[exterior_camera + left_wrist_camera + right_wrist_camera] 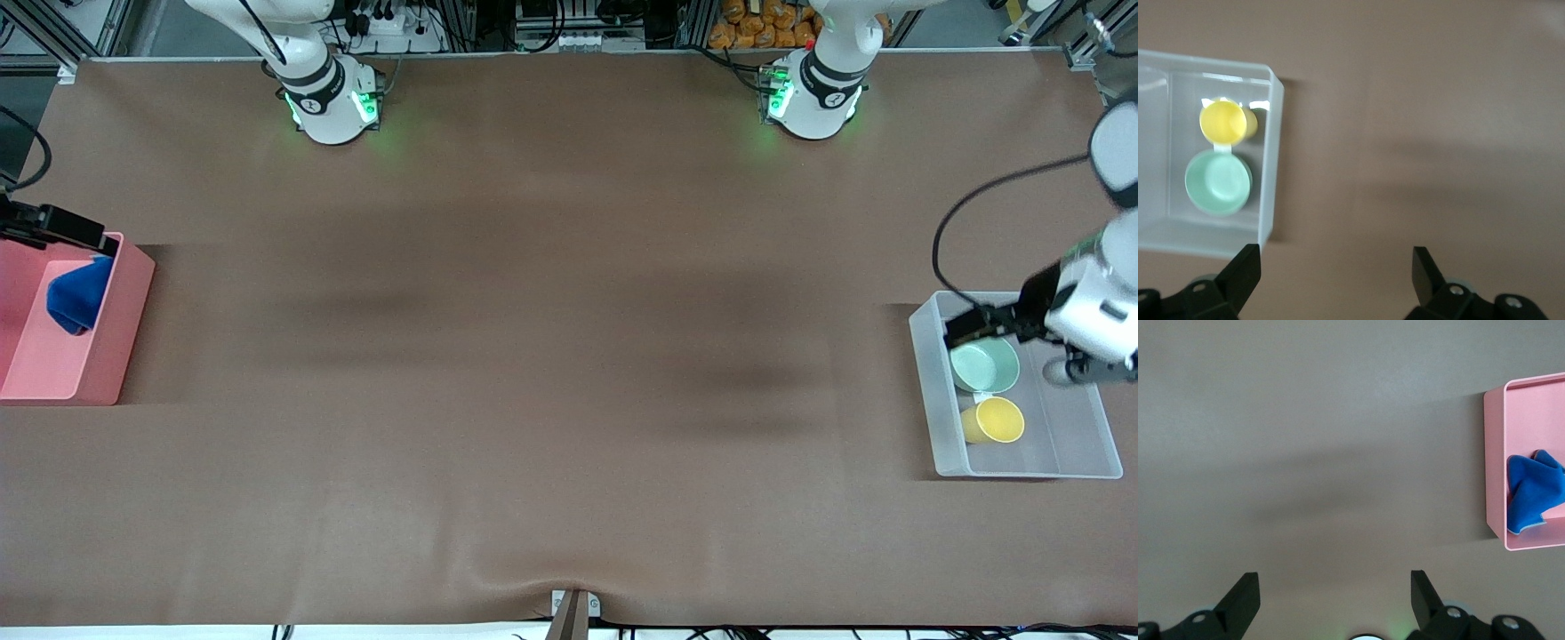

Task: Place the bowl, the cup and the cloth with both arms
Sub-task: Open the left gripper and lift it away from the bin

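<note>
The mint-green bowl (985, 366) (1218, 181) and the yellow cup (996, 420) (1225, 123) sit side by side in a clear plastic bin (1080, 427) (1268, 167) at the left arm's end of the table, the cup nearer the front camera. My left gripper (965, 327) (1335, 257) hangs open and empty high above that bin's edge. The blue cloth (78, 298) (1533, 492) lies crumpled in a pink bin (116, 356) (1493, 467) at the right arm's end. My right gripper (89, 236) (1335, 579) hovers open and empty over that bin's corner.
Brown table covering (569, 356) spreads between the two bins. The arms' green-lit bases (333, 102) (813, 93) stand along the table's edge farthest from the front camera. A black cable (942, 240) loops from the left arm above the clear bin.
</note>
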You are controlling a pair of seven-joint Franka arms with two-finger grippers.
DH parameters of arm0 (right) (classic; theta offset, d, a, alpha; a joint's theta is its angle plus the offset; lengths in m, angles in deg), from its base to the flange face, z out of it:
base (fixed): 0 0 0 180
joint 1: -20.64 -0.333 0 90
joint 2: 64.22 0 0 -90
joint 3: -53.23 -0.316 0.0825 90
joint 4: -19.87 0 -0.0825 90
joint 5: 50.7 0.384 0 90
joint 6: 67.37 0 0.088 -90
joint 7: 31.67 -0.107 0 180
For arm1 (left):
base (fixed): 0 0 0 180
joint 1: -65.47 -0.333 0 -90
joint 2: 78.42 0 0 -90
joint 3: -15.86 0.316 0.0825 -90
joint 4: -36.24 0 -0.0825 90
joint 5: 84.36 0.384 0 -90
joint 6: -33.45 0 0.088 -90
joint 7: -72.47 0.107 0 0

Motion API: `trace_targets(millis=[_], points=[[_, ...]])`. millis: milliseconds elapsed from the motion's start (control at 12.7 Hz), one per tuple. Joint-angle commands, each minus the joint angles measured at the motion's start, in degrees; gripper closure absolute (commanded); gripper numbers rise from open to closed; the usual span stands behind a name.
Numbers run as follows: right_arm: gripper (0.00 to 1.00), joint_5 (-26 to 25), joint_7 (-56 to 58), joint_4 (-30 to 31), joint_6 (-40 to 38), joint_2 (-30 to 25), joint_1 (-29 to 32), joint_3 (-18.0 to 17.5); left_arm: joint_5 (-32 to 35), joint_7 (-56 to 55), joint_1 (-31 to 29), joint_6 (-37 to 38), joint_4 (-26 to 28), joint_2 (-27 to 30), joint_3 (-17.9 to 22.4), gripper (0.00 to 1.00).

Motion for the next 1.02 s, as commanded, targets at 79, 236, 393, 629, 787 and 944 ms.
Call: trace_targets(millis=[79, 236, 393, 629, 787, 944], points=[[0.0, -0.2, 2.9, -1.9, -1.24, -0.05, -2.38, 0.65, -0.99, -1.75, 4.16, 6.13, 1.41, 7.36, 1.39, 0.0], [0.0, -0.46, 4.12, -1.9, -1.59, -0.05, -2.38, 0.73, -0.9, -1.31, 4.96, 9.56, 1.5, 10.8, 1.57, 0.0], [0.0, -1.16, 7.98, -1.2, -1.51, -0.05, -1.77, 1.17, -1.07, -0.17, 5.75, 10.19, 1.24, 11.16, 2.71, 0.0], [0.0, -3.27, 7.47, -0.23, -0.98, -0.4, -1.85, 1.17, -1.07, 0.63, 9.88, 11.77, 1.33, 12.74, 7.1, 0.0], [0.0, -3.36, 5.9, 0.39, -0.8, -1.11, -1.94, 1.17, -2.38, 0.63, 9.54, 11.25, 1.15, 10.91, 7.46, 0.0], [0.0, -3.36, 5.28, 2.4, 0.24, -2.51, -1.86, 1.09, -2.57, 2.37, 9.8, 11.16, -1.64, 10.64, 10.61, 0.0]])
